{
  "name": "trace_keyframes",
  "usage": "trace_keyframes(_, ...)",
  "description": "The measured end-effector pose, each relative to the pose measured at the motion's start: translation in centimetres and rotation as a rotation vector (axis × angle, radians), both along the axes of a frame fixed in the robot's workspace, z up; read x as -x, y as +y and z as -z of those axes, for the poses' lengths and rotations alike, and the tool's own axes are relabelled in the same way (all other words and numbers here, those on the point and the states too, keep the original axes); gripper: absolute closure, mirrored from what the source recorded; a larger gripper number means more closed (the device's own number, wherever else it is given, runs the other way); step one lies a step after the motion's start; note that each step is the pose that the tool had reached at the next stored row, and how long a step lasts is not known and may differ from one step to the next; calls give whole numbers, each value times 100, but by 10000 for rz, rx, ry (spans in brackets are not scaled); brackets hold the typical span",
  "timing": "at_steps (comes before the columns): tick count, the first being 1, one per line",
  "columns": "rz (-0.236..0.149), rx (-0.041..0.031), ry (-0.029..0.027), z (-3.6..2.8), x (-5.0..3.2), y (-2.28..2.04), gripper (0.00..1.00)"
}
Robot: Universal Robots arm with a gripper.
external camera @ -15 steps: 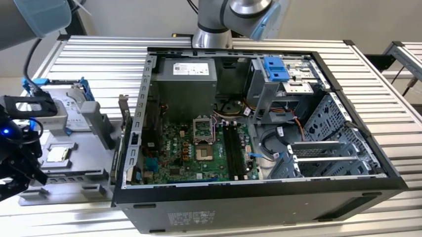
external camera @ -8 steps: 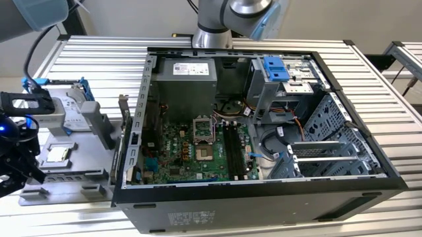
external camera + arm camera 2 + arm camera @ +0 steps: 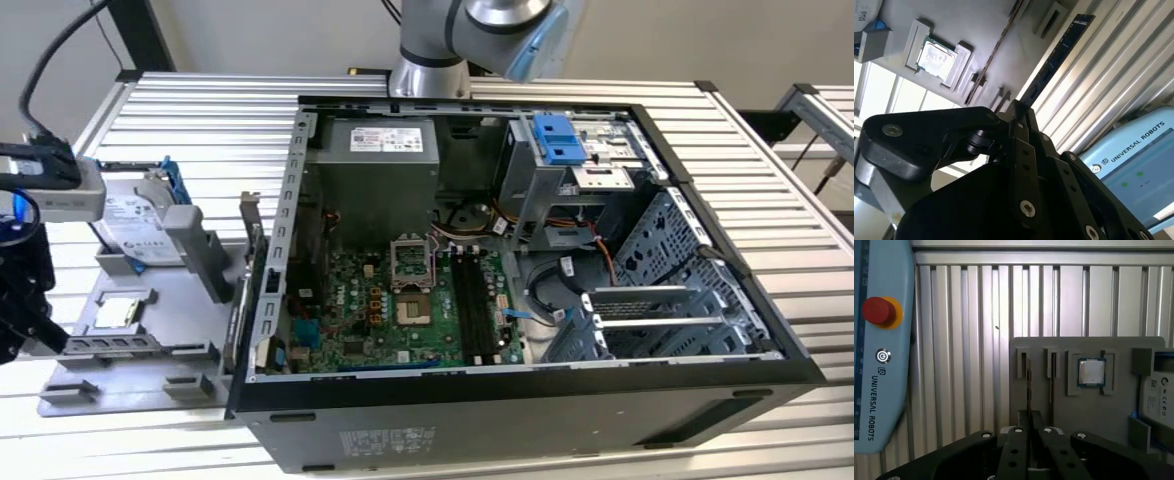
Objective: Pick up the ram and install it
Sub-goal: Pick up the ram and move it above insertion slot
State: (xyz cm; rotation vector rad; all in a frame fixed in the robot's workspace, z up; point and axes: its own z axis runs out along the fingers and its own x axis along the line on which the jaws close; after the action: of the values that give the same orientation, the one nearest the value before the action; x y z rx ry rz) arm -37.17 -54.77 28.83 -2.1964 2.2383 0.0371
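The ram [image 3: 1056,57] is a long, thin, dark stick seen edge-on, reaching out from between my black fingers [image 3: 1024,145] over the ribbed table. In the first wrist view the ram [image 3: 1028,387] shows as a narrow upright strip in front of the grey parts tray [image 3: 1089,415], beside its slot [image 3: 1022,365]. My gripper [image 3: 1029,416] is shut on the ram's near end. In the exterior view the gripper [image 3: 30,315] hangs at the far left over the tray [image 3: 80,390]. The open computer case [image 3: 534,400] lies in the middle, with the motherboard's dark memory slots [image 3: 470,290] empty.
On the tray lie a square silver processor [image 3: 1091,372] and a hard drive [image 3: 134,225] in a blue bracket. Another thin strip stands in the neighbouring slot [image 3: 1052,377]. A light-blue pendant [image 3: 881,340] with a red button lies beside the tray. The arm's base [image 3: 434,60] stands behind the case.
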Motion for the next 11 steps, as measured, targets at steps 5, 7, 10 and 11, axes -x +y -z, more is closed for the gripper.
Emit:
trace_keyframes(5, 0, 0, 2, -228, 0, 0, 100)
trace_keyframes(7, 0, 0, 3, -320, 0, 0, 100)
trace_keyframes(10, 0, 0, 3, -454, 0, 0, 100)
trace_keyframes(11, 0, -1, 3, -500, 0, 0, 100)
